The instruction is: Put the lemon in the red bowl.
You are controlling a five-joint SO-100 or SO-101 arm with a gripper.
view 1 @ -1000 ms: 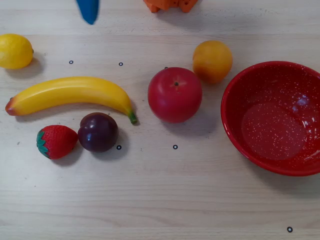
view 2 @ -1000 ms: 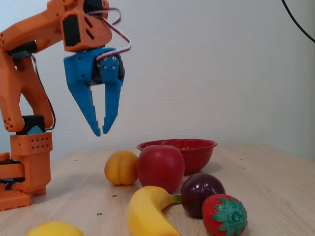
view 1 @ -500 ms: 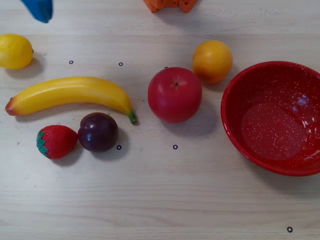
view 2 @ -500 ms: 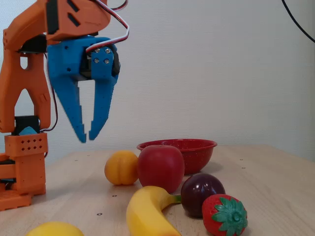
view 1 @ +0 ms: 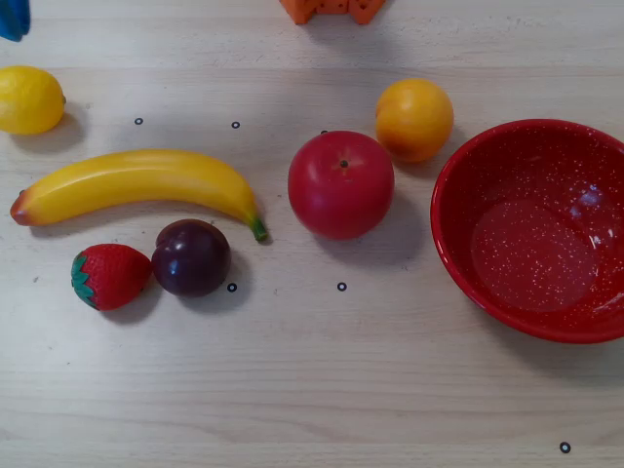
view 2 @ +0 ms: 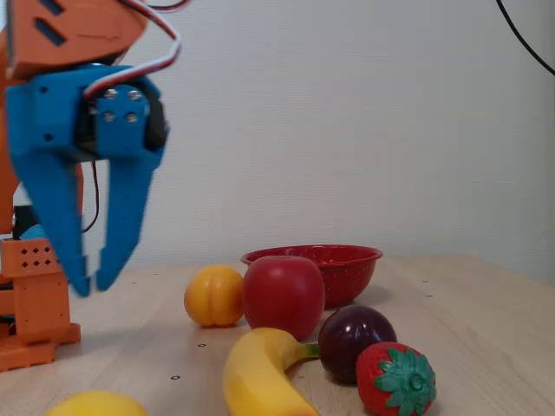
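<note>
The lemon (view 1: 29,99) lies at the far left of the overhead view, apart from the other fruit; in the fixed view only the lemon's top (view 2: 95,404) shows at the bottom edge. At the right edge of the overhead view stands the red bowl (view 1: 458,185), empty; in the fixed view the red bowl (view 2: 347,264) sits behind the apple. My blue gripper (view 2: 93,286) hangs in the air with tips pointing down, slightly open and holding nothing. In the overhead view just a corner of its blue fingers (view 1: 10,14) shows, above the lemon.
Between lemon and bowl lie a banana (view 1: 136,183), a strawberry (view 1: 109,275), a plum (view 1: 191,256), a red apple (view 1: 341,183) and an orange (view 1: 414,119). The orange arm base (view 1: 331,8) stands at the top edge. Bare wood fills the front quarter.
The gripper has swung left in the overhead view, from top centre-left to the top left corner above the lemon. In the fixed view it came lower and closer. No fruit moved.
</note>
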